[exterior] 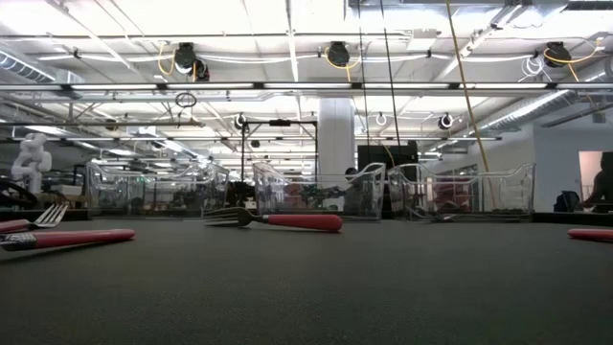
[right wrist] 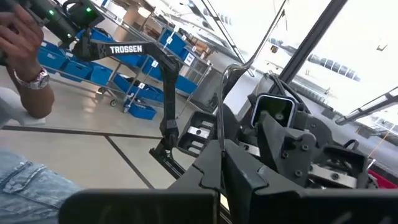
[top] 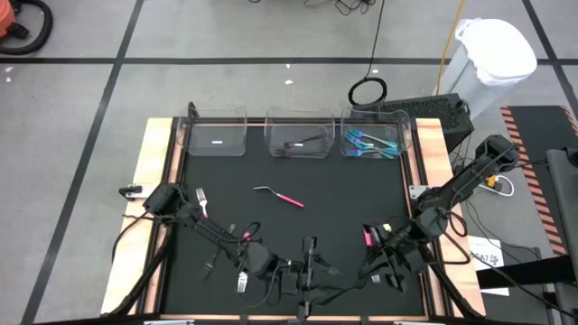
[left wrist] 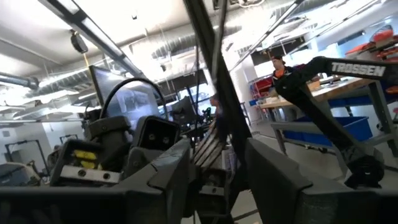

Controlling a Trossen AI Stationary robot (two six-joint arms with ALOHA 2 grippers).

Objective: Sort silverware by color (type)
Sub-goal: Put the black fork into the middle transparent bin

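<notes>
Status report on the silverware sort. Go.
Left gripper and right gripper both low at the near edge; right shut and empty. Pink fork lies mid-table, unsorted. Teal pieces in the right bin. Nothing blocking the fork.

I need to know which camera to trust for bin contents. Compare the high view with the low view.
Only the high view shows both arms near the table's front edge, the teal silverware in the right bin and a black piece in the middle bin. Only the low view shows the room's ceiling lights. Both share the pink-handled fork mid-table and the clear bins.
</notes>
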